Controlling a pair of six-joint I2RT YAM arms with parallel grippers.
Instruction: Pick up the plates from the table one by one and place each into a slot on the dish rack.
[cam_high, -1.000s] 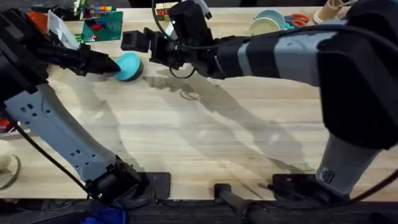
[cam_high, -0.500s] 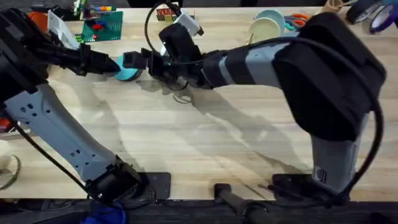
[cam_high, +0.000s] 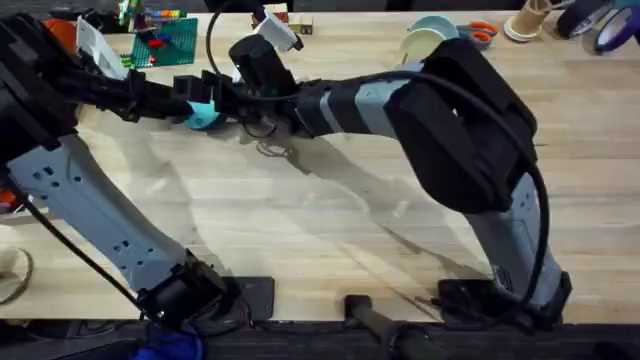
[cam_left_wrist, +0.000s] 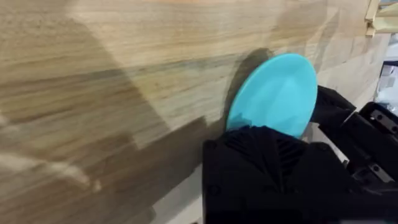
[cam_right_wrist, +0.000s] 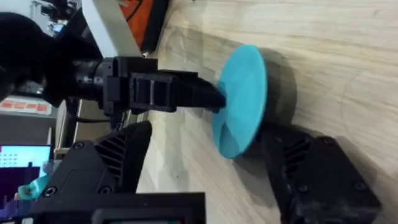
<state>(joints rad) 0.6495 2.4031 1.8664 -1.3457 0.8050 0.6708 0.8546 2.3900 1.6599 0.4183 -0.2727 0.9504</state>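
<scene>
Both grippers meet at one turquoise plate (cam_high: 203, 112) at the far left of the desk (cam_high: 330, 230).

The plate stands on edge, just clear of or barely touching the wood; the overhead view is too crowded to say which. The left gripper (cam_high: 183, 104) comes in from the left, and its jaws pinch the plate's rim: in the right wrist view its black fingers (cam_right_wrist: 208, 96) close on the plate's (cam_right_wrist: 241, 99) edge. The right gripper (cam_high: 212, 93) reaches across from the right with its jaws spread, one to each side of the plate, neither visibly pressing on it. In the left wrist view the plate (cam_left_wrist: 273, 93) rises over the left gripper's (cam_left_wrist: 267, 163) dark finger. Two more plates (cam_high: 428, 38) sit stacked at the far edge of the desk, well apart.
</scene>
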